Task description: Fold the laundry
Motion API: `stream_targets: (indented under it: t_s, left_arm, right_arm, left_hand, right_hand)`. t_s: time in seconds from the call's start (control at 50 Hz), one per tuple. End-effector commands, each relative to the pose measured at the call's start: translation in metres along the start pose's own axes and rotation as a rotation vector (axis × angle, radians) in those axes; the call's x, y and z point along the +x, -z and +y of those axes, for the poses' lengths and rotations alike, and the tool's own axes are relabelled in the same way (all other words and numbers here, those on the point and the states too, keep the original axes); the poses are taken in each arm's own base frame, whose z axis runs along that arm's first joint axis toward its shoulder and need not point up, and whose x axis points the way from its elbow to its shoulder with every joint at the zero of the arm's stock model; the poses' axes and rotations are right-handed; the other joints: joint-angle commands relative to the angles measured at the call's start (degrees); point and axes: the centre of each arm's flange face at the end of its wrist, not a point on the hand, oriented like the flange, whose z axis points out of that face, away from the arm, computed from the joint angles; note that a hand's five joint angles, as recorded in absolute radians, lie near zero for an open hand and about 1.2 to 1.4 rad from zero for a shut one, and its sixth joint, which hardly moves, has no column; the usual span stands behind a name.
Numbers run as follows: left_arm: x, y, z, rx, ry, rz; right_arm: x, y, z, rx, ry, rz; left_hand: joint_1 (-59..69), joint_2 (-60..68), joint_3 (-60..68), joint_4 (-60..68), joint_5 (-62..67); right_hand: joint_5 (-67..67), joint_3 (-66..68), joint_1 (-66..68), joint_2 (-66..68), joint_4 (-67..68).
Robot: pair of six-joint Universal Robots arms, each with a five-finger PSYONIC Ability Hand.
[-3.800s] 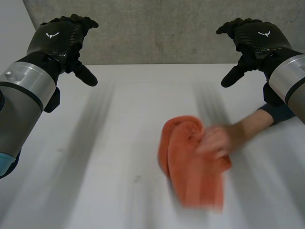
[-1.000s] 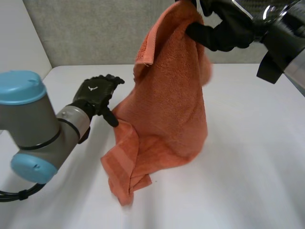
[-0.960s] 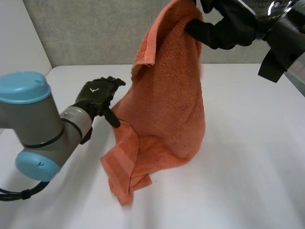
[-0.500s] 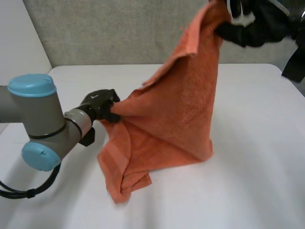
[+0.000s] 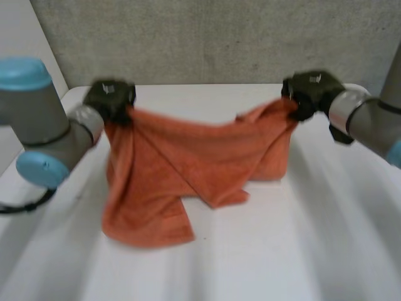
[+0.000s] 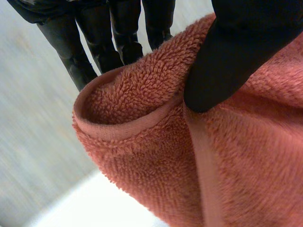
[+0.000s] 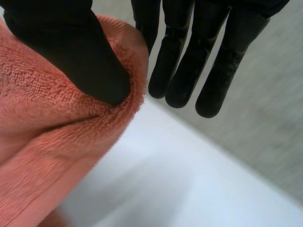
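An orange towel [image 5: 188, 169] hung stretched between two black robot hands above a white desk [image 5: 282, 251]. In the head view, the left hand [image 5: 109, 97] sat at the upper left of the frame, gripping one end of the towel's top edge. The right hand [image 5: 310, 91] sat at the upper right and gripped the other end. The top edge sagged in a shallow curve between them.

Below that edge the cloth fell in uneven folds. The largest hanging part dropped under the left hand, and its lower end lay bunched on the desk at the lower left of centre. A pointed flap hung near the middle of the frame. A shorter part hung below the right hand and reached the desk there.

The left arm [image 5: 44, 125], grey with a light-blue cap, came in from the left edge. The right arm [image 5: 369, 119] came in from the right edge. A grey wall [image 5: 219, 37] ran across the top of the frame behind the desk.

In the left wrist view, the thumb [image 6: 236, 56] pressed down on the towel's hemmed edge. The fingers [image 6: 118, 33] lay behind a rolled fold of terry cloth, so the hand was pinching the towel.

In the right wrist view, the thumb [image 7: 71, 52] pressed into a rounded corner of the towel. The fingers [image 7: 189, 56] were straight, just beyond the cloth. The nearest finger was partly hidden behind the cloth, so this hand was pinching the towel too.
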Motion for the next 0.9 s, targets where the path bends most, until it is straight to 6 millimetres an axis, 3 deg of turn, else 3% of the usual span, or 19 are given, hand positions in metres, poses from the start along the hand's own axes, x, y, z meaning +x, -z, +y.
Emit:
stream_targets:
  t_s: [0.02, 0.04, 0.06, 0.12, 0.16, 0.2, 0.24, 0.26, 0.36, 0.38, 0.4, 0.46, 0.48, 0.52, 0.62, 0.7, 0.8, 0.9]
  left_arm:
    - [-0.038, 0.002, -0.128, 0.489, -0.053, -0.144]
    - [-0.041, 0.005, -0.137, 0.53, -0.06, -0.157]
    - [-0.043, 0.009, -0.145, 0.565, -0.063, -0.17]
    - [-0.043, 0.023, -0.157, 0.629, -0.068, -0.184]
    - [-0.041, 0.028, -0.153, 0.619, -0.067, -0.181]
    - [-0.035, 0.032, -0.132, 0.554, -0.059, -0.158]
    - [-0.031, 0.033, -0.122, 0.524, -0.054, -0.146]
    - [-0.02, 0.035, -0.087, 0.415, -0.038, -0.113]
    - [0.007, 0.045, -0.011, 0.186, -0.007, -0.041]
    - [0.011, 0.047, 0.002, 0.147, -0.002, -0.028]
    - [0.02, 0.048, 0.029, 0.07, 0.008, -0.005]
    - [0.031, 0.052, 0.06, -0.022, 0.018, 0.021]
    - [0.035, 0.053, 0.075, -0.066, 0.021, 0.031]
    - [0.039, 0.055, 0.086, -0.098, 0.025, 0.042]
    - [0.046, 0.064, 0.099, -0.151, 0.038, 0.063]
    - [0.046, 0.069, 0.09, -0.133, 0.034, 0.065]
    - [0.041, 0.073, 0.073, -0.091, 0.031, 0.053]
    - [0.031, 0.069, 0.068, -0.072, 0.037, 0.018]
  right_arm:
    - [0.009, -0.017, -0.087, 0.503, 0.004, 0.095]
    - [0.012, -0.016, -0.094, 0.559, -0.004, 0.103]
    - [0.017, -0.006, -0.114, 0.677, -0.018, 0.114]
    - [0.02, 0.014, -0.135, 0.817, -0.042, 0.112]
    - [0.017, 0.028, -0.139, 0.873, -0.075, 0.092]
    - [0.012, 0.029, -0.129, 0.848, -0.101, 0.071]
    - [0.007, 0.025, -0.104, 0.762, -0.131, 0.054]
    - [0.004, 0.024, -0.095, 0.726, -0.138, 0.044]
    - [-0.008, 0.017, -0.033, 0.456, -0.181, -0.011]
    - [-0.009, 0.014, -0.008, 0.352, -0.181, -0.023]
    - [-0.009, 0.012, 0.004, 0.301, -0.178, -0.027]
    - [-0.014, 0.012, 0.043, 0.13, -0.141, -0.054]
    - [-0.016, 0.013, 0.05, 0.1, -0.128, -0.064]
    - [-0.018, 0.016, 0.061, 0.038, -0.083, -0.066]
    - [-0.01, 0.019, 0.067, -0.008, -0.03, -0.044]
    - [0.005, 0.02, 0.068, -0.011, -0.038, -0.007]
    - [0.013, 0.026, 0.06, 0.006, -0.043, 0.02]
    - [0.026, 0.033, 0.06, 0.008, -0.091, 0.044]
  left_hand:
    - [13.4, 11.4, 11.8, 11.7, 16.3]
    - [13.4, 11.4, 11.8, 11.7, 16.3]
    - [13.4, 11.4, 11.8, 11.7, 16.3]
    - [13.4, 11.4, 11.8, 11.7, 16.3]
    - [13.4, 11.4, 11.8, 11.7, 16.3]
    - [13.4, 11.4, 11.8, 11.7, 16.3]
    - [13.4, 11.4, 11.8, 11.7, 16.3]
    - [12.5, 10.4, 10.8, 10.7, 15.4]
    - [2.2, 0.2, 0.6, 0.5, 5.1]
    - [-0.1, -2.2, -1.8, -1.9, 2.8]
    - [-6.0, -8.0, -7.6, -7.7, -3.1]
    - [-12.3, -14.3, -13.9, -14.0, -9.4]
    - [-14.8, -16.8, -16.4, -16.5, -11.9]
    - [-16.8, -18.9, -18.5, -18.5, -13.9]
    - [-20.7, -22.7, -22.3, -22.4, -17.8]
    - [-29.9, -32.0, -31.6, -31.6, -27.0]
    - [-54.5, -56.5, -56.1, -56.2, -51.6]
    - [-54.5, -56.5, -56.2, -56.2, -51.6]
  right_hand:
    - [13.5, 12.0, 23.9, 12.5, 11.7]
    - [13.5, 12.0, 23.9, 12.5, 11.7]
    - [13.5, 12.0, 23.9, 12.5, 11.7]
    - [13.5, 12.0, 23.9, 12.5, 11.7]
    - [13.5, 12.0, 23.9, 12.5, 11.7]
    - [13.5, 12.0, 23.9, 12.5, 11.7]
    - [13.5, 12.0, 23.9, 12.5, 11.7]
    - [13.5, 12.0, 23.9, 12.5, 11.7]
    - [13.5, 12.0, 23.9, 12.5, 11.7]
    - [13.5, 12.0, 23.9, 12.5, 11.7]
    - [13.5, 12.0, 23.9, 12.5, 11.7]
    - [13.5, 12.0, 23.9, 12.5, 11.7]
    - [13.5, 12.0, 23.9, 12.5, 11.7]
    - [13.5, 12.0, 23.9, 12.5, 11.7]
    - [13.5, 12.0, 23.9, 12.5, 11.7]
    - [13.5, 12.0, 23.9, 12.5, 11.7]
    - [13.5, 12.0, 23.9, 12.5, 11.7]
    - [13.5, 12.0, 23.9, 12.5, 11.7]
